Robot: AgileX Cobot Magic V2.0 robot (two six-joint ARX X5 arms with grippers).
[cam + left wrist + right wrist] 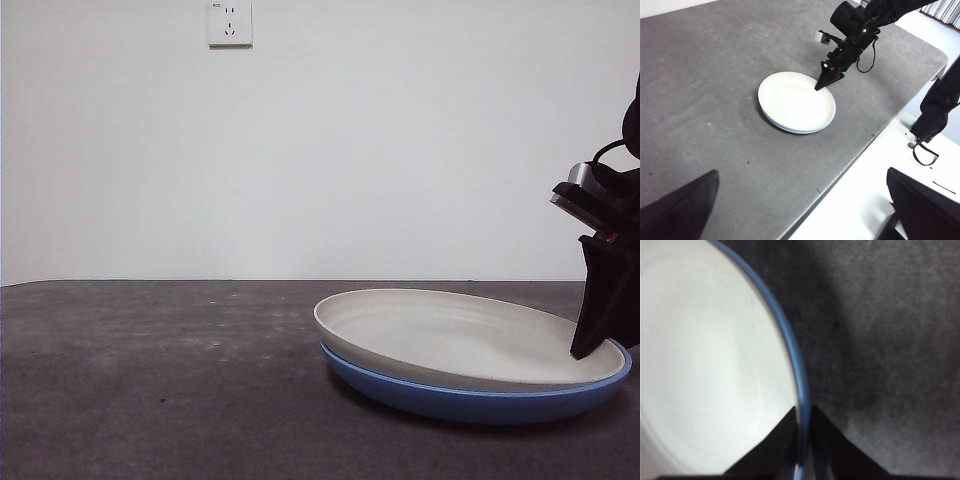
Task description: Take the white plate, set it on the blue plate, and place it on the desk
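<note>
The broad, flat, dark grey-brown desk (150,380) with its mottled matte top carries two stacked plates. The wide, shallow, round, glossy medium-blue plate (470,398) with a raised rim rests directly on the desk, and the wide, shallow, round cream-white plate (450,335) with smooth matte sides sits nested inside it, so that only a blue band shows beneath and around the white rim. In the left wrist view the stack (796,102) lies on the open surface, nearer the desk's long edge beside the pale side table (865,200) than its opposite edge.

The right gripper (804,415) is down at the rim of the stack. Its two black jaws are drawn narrowly together, one on the inner, white side and one outside the blue rim, with the plates' edge between them; whether the pads actually press the rim cannot be told. In the front view this gripper (590,345) comes in from the right edge, its tip on the white plate's inner surface.

The left gripper (800,210) hangs well apart from the plates, jaws spread wide and holding nothing.

Behind the desk stands a plain white wall (400,150) with a white power socket (229,22) high up.
</note>
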